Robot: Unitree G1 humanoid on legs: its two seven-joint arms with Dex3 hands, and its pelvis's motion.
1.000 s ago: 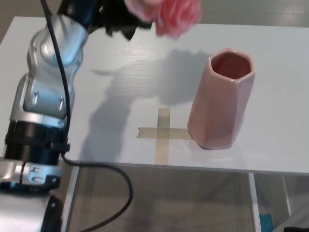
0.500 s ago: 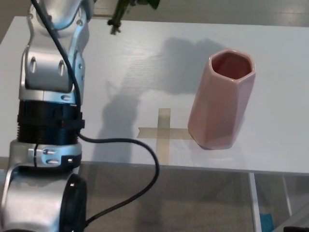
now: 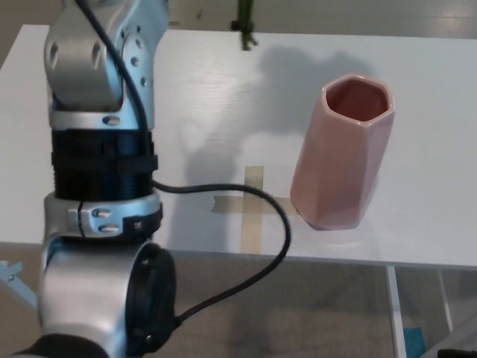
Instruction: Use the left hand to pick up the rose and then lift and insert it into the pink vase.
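Note:
The pink vase point(image 3: 343, 153) stands upright on the white table point(image 3: 432, 97), right of centre, its mouth open and empty. Only the green stem end of the rose point(image 3: 244, 26) shows, hanging down from the top edge of the picture, above the table and to the upper left of the vase. The bloom is out of the picture. My left arm point(image 3: 100, 127) rises steeply along the left side, and its hand is beyond the top edge. My right hand does not show.
A cross of tan tape point(image 3: 252, 203) lies on the table just left of the vase's foot. A black cable point(image 3: 277, 224) loops from my left arm past the table's front edge point(image 3: 313, 257). Floor shows below.
My left arm has risen, taking hand and bloom out past the top edge. The stem end has moved right, toward the vase. The vase has stayed put.

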